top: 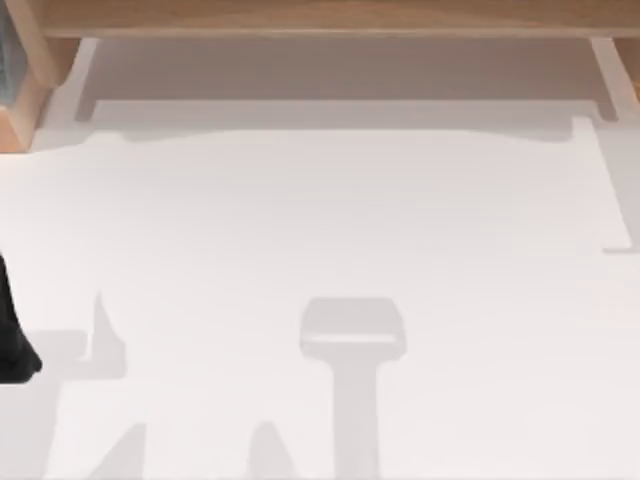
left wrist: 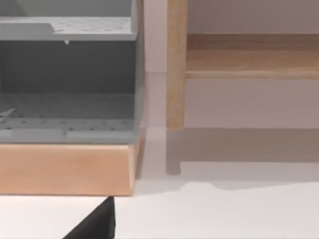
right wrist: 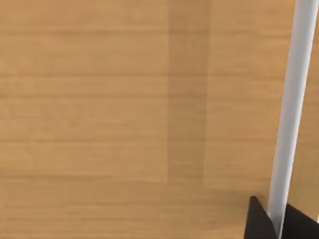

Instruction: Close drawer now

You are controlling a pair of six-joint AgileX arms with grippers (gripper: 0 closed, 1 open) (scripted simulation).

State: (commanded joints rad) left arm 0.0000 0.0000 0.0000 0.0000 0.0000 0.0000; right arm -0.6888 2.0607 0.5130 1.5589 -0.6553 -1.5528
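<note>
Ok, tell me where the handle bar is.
In the right wrist view, the pale handle bar crosses the wooden panel, with the right hand straddling it.

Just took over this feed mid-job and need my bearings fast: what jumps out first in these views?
The right wrist view sits close against a wooden panel, with a pale bar-like handle running between the dark tips of the right gripper. In the left wrist view, a grey perforated rack stands on a wooden base beside a wooden post. From above, the white table carries arm shadows, a wooden unit along its far edge.
</note>
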